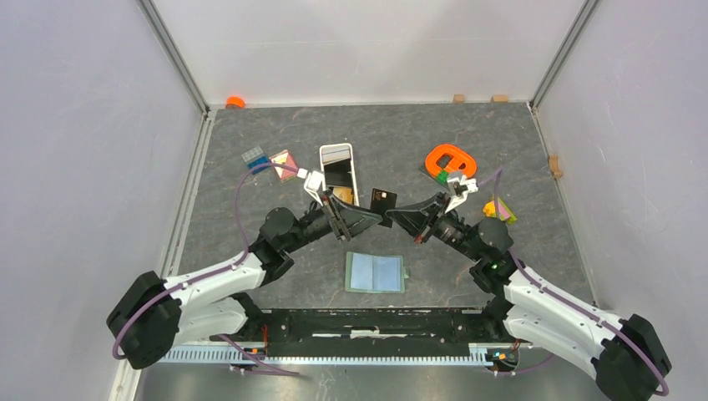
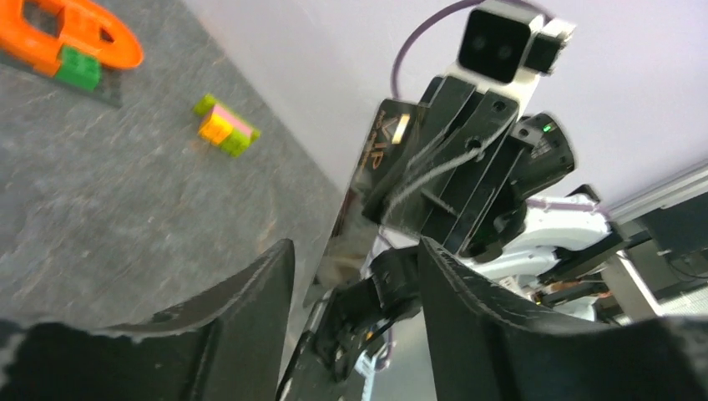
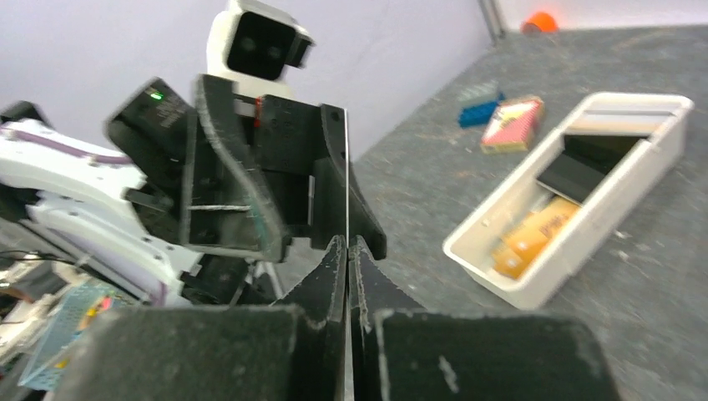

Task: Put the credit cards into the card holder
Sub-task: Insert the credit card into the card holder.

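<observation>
1. A thin black credit card (image 1: pixel 382 199) is held in the air between the two arms, clear of the grey stone-patterned table (image 1: pixel 376 125).
2. The right gripper (image 3: pixel 347 251) is clamped on one edge of that card, with its jaws pressed together on it.
3. The left gripper (image 2: pixel 355 280) is parted to a medium gap. The card is seen through the gap between its fingers (image 2: pixel 250 309). Whether the card's far edge reaches in between them cannot be told.
4. The sage-green folding card holder (image 1: pixel 375 272) is laid open and flat, pale blue inside upward. It lies near the arm bases and nearer than both grippers. Bare table is left along all four of its edges.
5. A long white plastic tray (image 3: pixel 584 242) is set beyond the left gripper. Further black cards (image 3: pixel 589 163) and a tan card (image 3: pixel 530 234) are lying in it.
6. An orange ring-shaped toy (image 1: pixel 451 159) and a small cluster of coloured blocks (image 1: pixel 499 210) are set on the right, well apart from the card holder.
</observation>
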{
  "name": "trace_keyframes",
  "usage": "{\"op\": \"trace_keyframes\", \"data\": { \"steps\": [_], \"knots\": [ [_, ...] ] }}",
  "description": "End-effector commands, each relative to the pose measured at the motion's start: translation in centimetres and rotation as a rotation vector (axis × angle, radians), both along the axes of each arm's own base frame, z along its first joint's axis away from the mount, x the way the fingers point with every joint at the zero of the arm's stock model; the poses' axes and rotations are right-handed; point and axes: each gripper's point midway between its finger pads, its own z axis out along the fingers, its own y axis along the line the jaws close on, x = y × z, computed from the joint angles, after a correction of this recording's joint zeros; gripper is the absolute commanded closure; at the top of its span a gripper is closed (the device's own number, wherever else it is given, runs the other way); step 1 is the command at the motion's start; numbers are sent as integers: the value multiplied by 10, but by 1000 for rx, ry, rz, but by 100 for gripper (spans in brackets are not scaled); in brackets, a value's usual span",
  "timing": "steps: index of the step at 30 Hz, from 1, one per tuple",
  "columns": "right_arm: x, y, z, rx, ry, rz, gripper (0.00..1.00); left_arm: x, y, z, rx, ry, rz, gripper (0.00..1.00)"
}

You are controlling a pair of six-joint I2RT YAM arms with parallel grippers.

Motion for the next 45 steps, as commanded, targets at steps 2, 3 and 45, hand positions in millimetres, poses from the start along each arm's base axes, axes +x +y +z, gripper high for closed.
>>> {"op": "trace_keyframes", "data": {
  "steps": [2, 3, 45],
  "knots": [
    [11, -12, -58, -203, 101, -86, 100, -3, 15, -38, 188, 52, 56, 26],
    [10, -13, -69, -238, 126, -83, 100, -3, 20, -47, 232, 69, 73, 23],
    [-68, -12, -221, -238, 782, -27, 100, -52, 49, -208, 645, 454, 79, 40]
  ]
}}
